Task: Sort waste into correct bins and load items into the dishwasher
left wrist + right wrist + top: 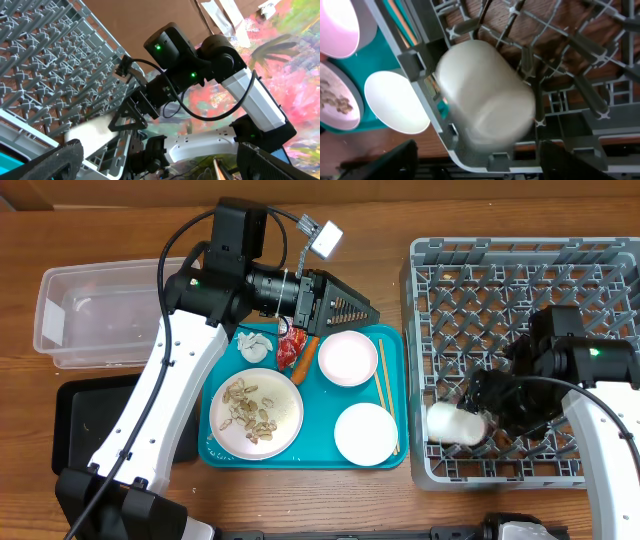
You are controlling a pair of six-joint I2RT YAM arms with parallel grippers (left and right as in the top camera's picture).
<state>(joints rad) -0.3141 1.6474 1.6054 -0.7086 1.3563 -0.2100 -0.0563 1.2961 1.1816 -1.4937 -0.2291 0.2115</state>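
Note:
A white cup lies on its side in the front left corner of the grey dish rack; it is blurred in the right wrist view. My right gripper is open just beside it, with its fingers spread wide of the cup. My left gripper is open and empty above the back of the teal tray, near the red wrapper, the white tissue and the carrot piece. The tray also holds a plate with beige scraps, a pink bowl, a white bowl and chopsticks.
The clear tub stands at the back left, the black tray in front of it, partly under my left arm. The rack fills the right side. The left wrist view looks across the rack at the right arm.

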